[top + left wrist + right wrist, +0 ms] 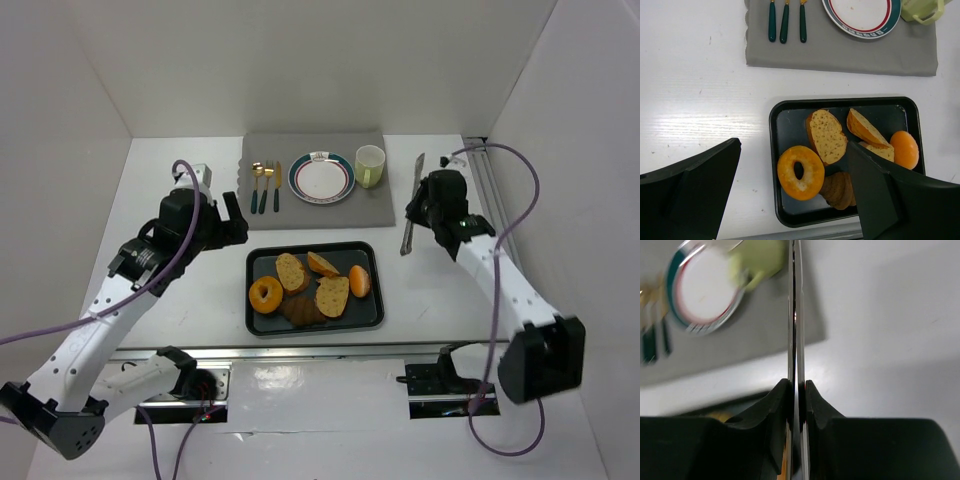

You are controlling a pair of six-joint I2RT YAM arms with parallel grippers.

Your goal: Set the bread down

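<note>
Left gripper (237, 220): jaws spread wide, nothing held, hovering clear of the table. All the bread sits in a black tray (366, 312), which lies just beside this gripper on its inner side and slightly nearer the arm bases. No piece touches it. In the left wrist view the tray appears beneath and between the two fingers (700, 190). The bagel (800, 172) is closest to the midline, and the croissant (838, 189) is touching it on the side of the right-hand finger. The toasted slices (826, 136) lie further ahead. The roll (904, 149) is at the far end of the tray, beyond the right-hand finger. Right gripper (414, 212): jaws closed to a narrow gap on a pair of metal tongs. The tongs' long arms stick out both away from the bases and back toward them. The tray lies to this gripper's inner side, nearer the bases and apart from it. The roll is the nearest piece. Beyond both grippers lies a grey mat (380, 205) bearing a plate (321, 177), a cup (369, 166) and cutlery (264, 186).
</note>
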